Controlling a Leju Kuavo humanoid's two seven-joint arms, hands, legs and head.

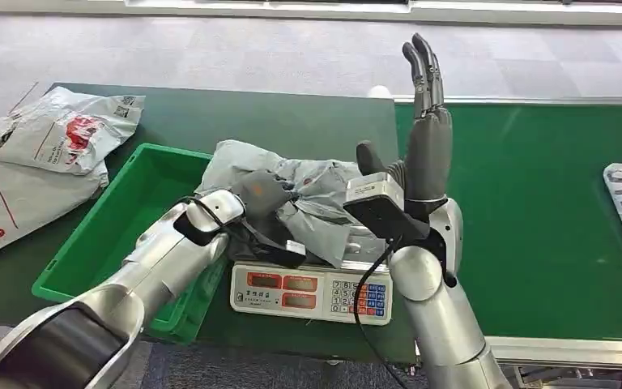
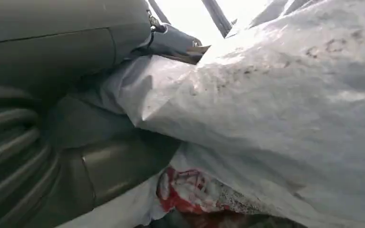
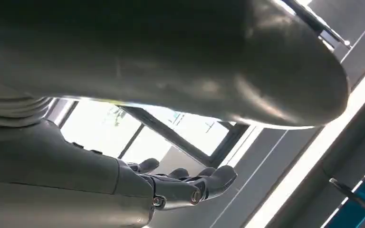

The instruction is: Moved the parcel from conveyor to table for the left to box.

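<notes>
Nearest, the grey parcel [image 1: 308, 194] lies crumpled on the scale [image 1: 312, 293], off the green conveyor [image 1: 534, 227]; the left robot hand [image 1: 263, 194] grasps its near side. Judged so, delivery is done and boxing into the green bin [image 1: 142, 194] remains. Beyond, the right robot hand [image 1: 425, 121] stands raised, released, holding nothing.

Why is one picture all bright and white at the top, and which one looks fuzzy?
Left wrist view: window light behind blows out to white, and the grey parcel sits so close it looks soft. Right wrist view: bright windows leave the right hand dark. Head view: evenly lit and sharp.
</notes>
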